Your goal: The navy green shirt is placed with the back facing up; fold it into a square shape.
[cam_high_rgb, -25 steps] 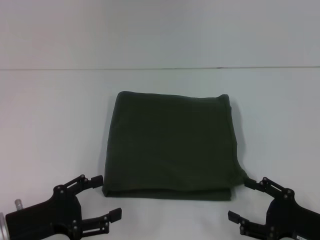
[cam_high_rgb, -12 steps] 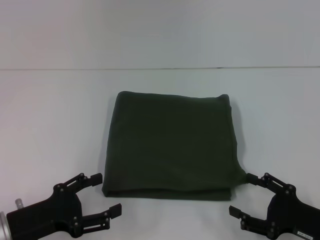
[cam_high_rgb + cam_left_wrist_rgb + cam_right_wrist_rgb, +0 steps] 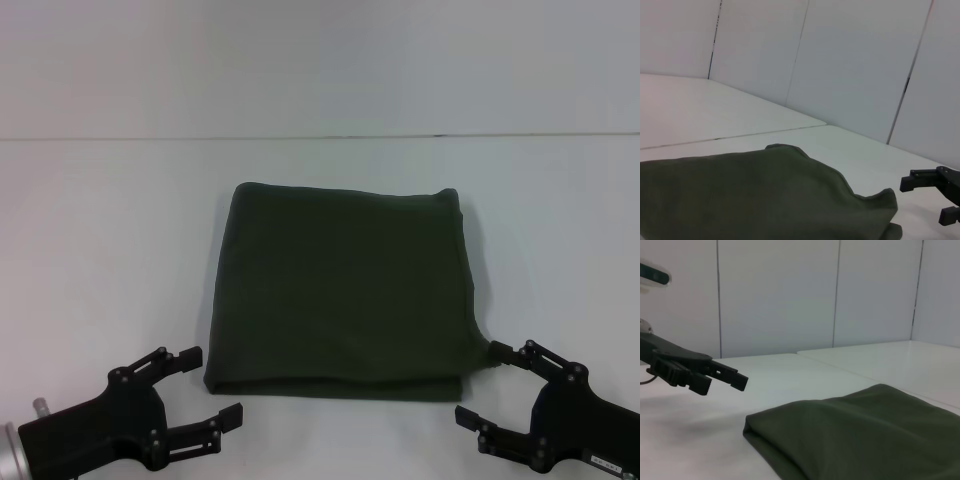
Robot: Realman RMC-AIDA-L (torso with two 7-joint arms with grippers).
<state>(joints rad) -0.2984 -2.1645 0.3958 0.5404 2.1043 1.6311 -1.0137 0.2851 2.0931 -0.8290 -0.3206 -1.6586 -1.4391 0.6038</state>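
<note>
The navy green shirt (image 3: pixel 345 290) lies folded into a near-square block in the middle of the white table; it also shows in the left wrist view (image 3: pixel 755 195) and the right wrist view (image 3: pixel 860 435). My left gripper (image 3: pixel 210 385) stands open at the near left, just off the shirt's front left corner, holding nothing. At the near right my right gripper (image 3: pixel 488 385) is open too, its far finger almost touching the shirt's front right corner. The left gripper (image 3: pixel 722 377) shows far off in the right wrist view, and the right gripper (image 3: pixel 935 197) in the left wrist view.
The white table (image 3: pixel 110 250) spreads out around the shirt on every side. A seam line (image 3: pixel 320 137) runs across its far part. Pale wall panels (image 3: pixel 850 65) stand behind.
The right gripper has drifted slightly left toward the shirt's front right corner. The left gripper has shifted a little downward. The shirt has not moved.
</note>
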